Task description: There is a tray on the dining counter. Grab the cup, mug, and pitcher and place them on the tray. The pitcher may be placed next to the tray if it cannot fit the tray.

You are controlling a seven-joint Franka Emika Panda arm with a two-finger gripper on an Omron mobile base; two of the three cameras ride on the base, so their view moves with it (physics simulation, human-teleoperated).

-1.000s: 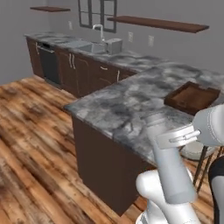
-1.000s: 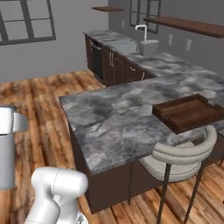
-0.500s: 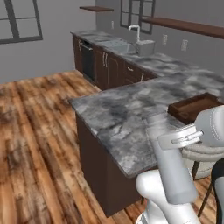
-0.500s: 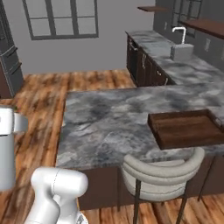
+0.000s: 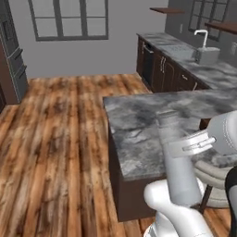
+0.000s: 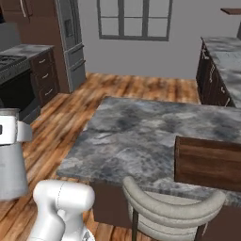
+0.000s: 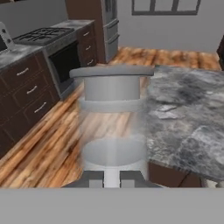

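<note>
My gripper (image 7: 111,178) is shut on the pitcher (image 7: 113,109), a tall pale grey bottle with a flared clear top that stands upright in the grip. That pitcher (image 5: 173,157) is held near the front edge of the dining counter (image 5: 139,125), with the gripper (image 5: 187,144) clamped on its side. From the right base camera the pitcher (image 6: 12,160) hangs at the far left, beside the grey marbled dining counter (image 6: 141,132). The dark wooden tray (image 6: 207,162) lies on the counter's near right part and holds nothing that I can see. The cup and the mug are out of view.
A stool with a curved grey back (image 6: 169,212) stands against the counter's near side, below the tray. A stove and dark drawers (image 7: 39,65) line the left wall, with a fridge (image 6: 70,42) beyond. Another counter with a sink (image 5: 203,55) runs at the back right. Open wooden floor (image 5: 60,139) lies left.
The whole picture has swung as the base turned: window, fridge and stove have come into view, and the counter and tray sit nearer. The gripper still holds the pitcher the same way.
</note>
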